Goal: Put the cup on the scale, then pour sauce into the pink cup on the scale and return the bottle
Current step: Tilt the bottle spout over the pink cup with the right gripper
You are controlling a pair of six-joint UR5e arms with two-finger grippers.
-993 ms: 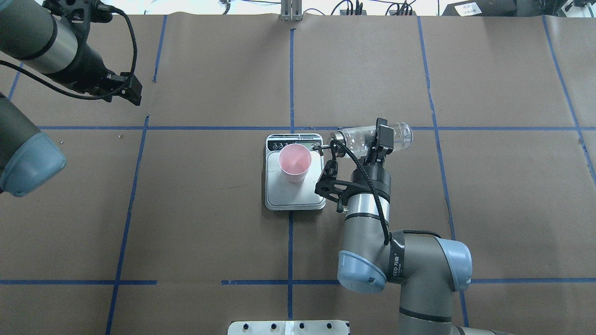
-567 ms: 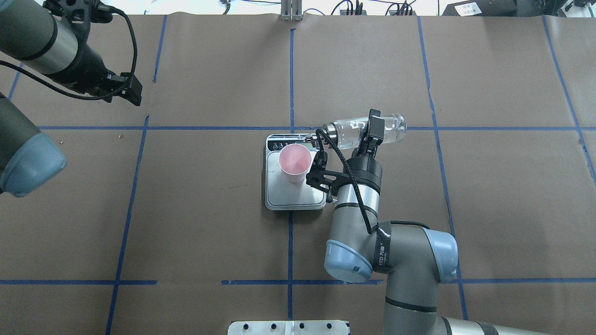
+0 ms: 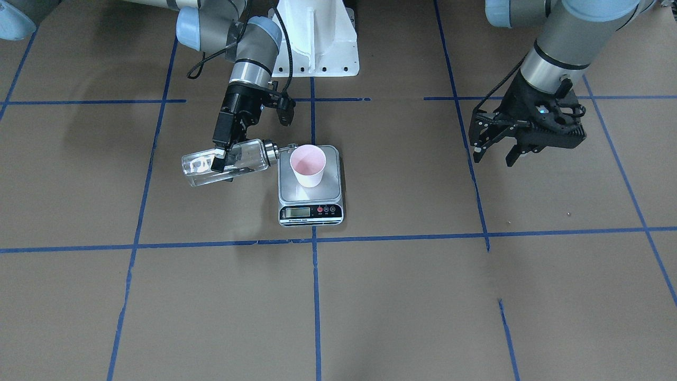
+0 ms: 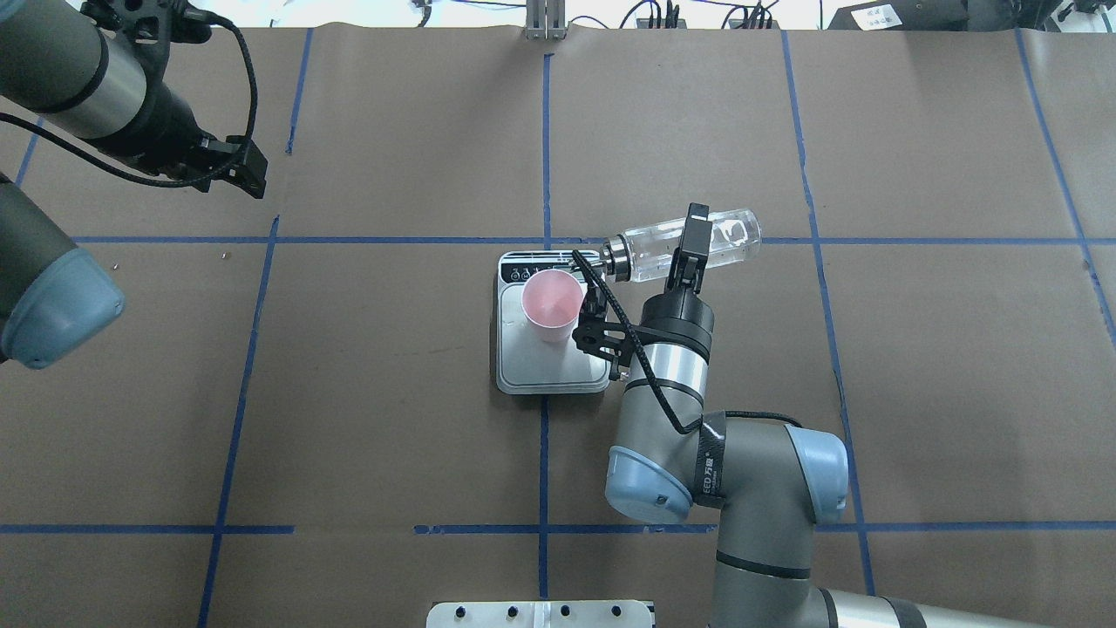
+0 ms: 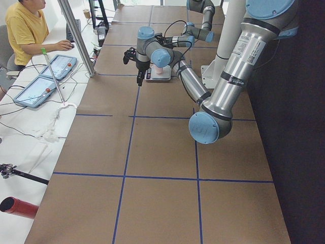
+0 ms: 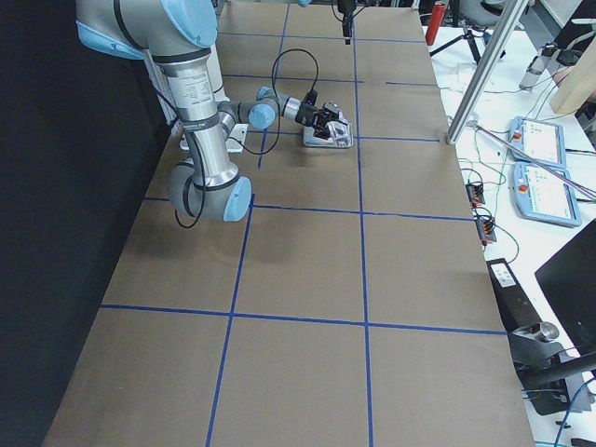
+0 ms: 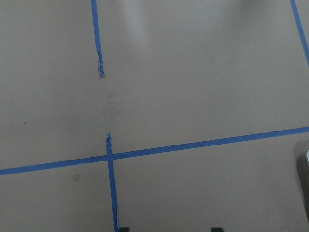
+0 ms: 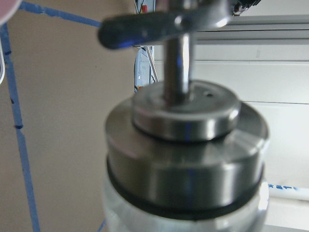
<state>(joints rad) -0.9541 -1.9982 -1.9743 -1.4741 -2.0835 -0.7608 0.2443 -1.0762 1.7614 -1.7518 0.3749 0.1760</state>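
The right gripper [image 4: 693, 246] is squeezing the small clear glass bottle with a silver cap [image 4: 649, 251] around its middle and is holding it almost flat on its side in the air. In the overhead view the bottle's thin spout [image 4: 575, 254] is pointing at 9 o'clock and is sitting just past the rim of the small pale pink paper cup [image 4: 552, 301], at the cup's 1 o'clock. The cup is standing upright on the flat silver kitchen scale [image 4: 549, 373], near the end with the black strip. I cannot see any of the clear sauce [image 4: 731, 234] coming out.

To pour well, the arm should bring the spout tip right over the cup's open mouth, then tip the bottle slowly so nothing is splashing on the scale.

The left gripper [image 3: 494, 154] is hanging wide apart and holding nothing, far off at the cup's 10 o'clock.

One second ago the spout was at the cup's 2 o'clock. Now the bottle is sitting farther toward 12 o'clock, and its spout end is reaching farther toward 9 o'clock. The left arm is looking the same.
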